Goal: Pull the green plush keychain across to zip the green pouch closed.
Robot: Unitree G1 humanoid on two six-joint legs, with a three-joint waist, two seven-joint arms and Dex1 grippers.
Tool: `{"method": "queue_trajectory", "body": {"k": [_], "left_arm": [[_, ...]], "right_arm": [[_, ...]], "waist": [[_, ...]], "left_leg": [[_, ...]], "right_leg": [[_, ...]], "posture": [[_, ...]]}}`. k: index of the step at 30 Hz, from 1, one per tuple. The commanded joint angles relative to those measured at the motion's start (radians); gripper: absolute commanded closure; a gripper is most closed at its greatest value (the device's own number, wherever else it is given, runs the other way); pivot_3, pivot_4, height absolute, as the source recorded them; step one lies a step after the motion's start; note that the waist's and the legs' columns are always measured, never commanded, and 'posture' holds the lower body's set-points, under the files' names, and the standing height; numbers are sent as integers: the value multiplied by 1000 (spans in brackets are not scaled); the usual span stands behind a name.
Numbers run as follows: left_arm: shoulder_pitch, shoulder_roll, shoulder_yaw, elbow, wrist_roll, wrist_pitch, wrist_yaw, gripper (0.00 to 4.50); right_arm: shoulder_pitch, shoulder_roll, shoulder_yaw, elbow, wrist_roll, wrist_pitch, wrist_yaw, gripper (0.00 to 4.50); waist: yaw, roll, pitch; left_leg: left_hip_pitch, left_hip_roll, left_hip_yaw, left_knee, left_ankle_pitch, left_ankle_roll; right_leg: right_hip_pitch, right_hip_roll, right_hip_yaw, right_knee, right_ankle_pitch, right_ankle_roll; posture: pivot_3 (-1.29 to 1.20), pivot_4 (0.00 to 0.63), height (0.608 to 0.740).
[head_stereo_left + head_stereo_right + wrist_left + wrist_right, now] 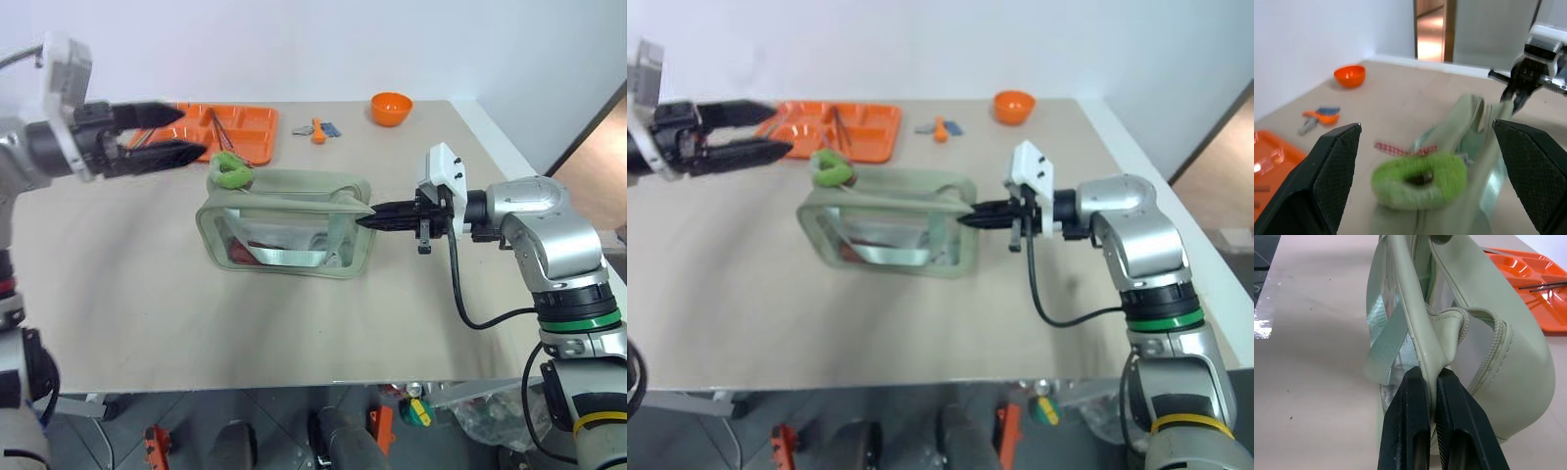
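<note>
The green pouch lies on its side in the middle of the table, its clear window facing me and its zipper edge along the top. The green plush keychain rests at the pouch's upper left corner, with a small red-checked ribbon beside it. My left gripper hovers open just left of the keychain, apart from it, with the keychain lying between and beyond its fingers. My right gripper is shut on the pouch's right end, pinching the fabric seam.
An orange tray holding chopsticks sits at the back left behind the left gripper. An orange bowl stands at the back right, with a small orange and blue item beside it. The table's front edge runs well below the pouch.
</note>
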Motion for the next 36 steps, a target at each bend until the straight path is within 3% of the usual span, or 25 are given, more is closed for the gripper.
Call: {"method": "queue_trajectory", "body": {"k": [1,9,23,24,36], "left_arm": [[136,68,65,-90,-21,4,-21,36],[343,50,68,-194,-53,20,25,36],[203,-64,-96,-30,35,-63,63,36],[196,-69,-100,-23,37,-69,63,598],[198,-58,-79,-99,-21,-13,40,4458]], "right_arm": [[-19,-5,-25,-24,16,-11,3,4500],[-24,0,-19,-18,16,-13,8,4500],[-15,-12,-31,-38,20,-4,5,4500],[-14,-13,-32,-39,21,-3,4,4500],[-16,-17,-30,-32,18,-7,5,4500]], "waist": [[-2,0,0],[1,0,0],[2,0,0],[2,0,0],[2,0,0]], "left_leg": [[0,0,0,0,0,0],[0,0,0,0,0,0],[0,0,0,0,0,0],[0,0,0,0,0,0],[0,-1,0,0,0,0]], "right_leg": [[0,0,0,0,0,0],[0,-1,-1,0,0,0],[0,0,-1,0,0,-1],[0,0,-1,0,0,-1],[0,-1,0,0,0,-1]], "posture": [[0,150,740],[0,150,740],[0,150,740],[0,150,740],[0,150,740]]}}
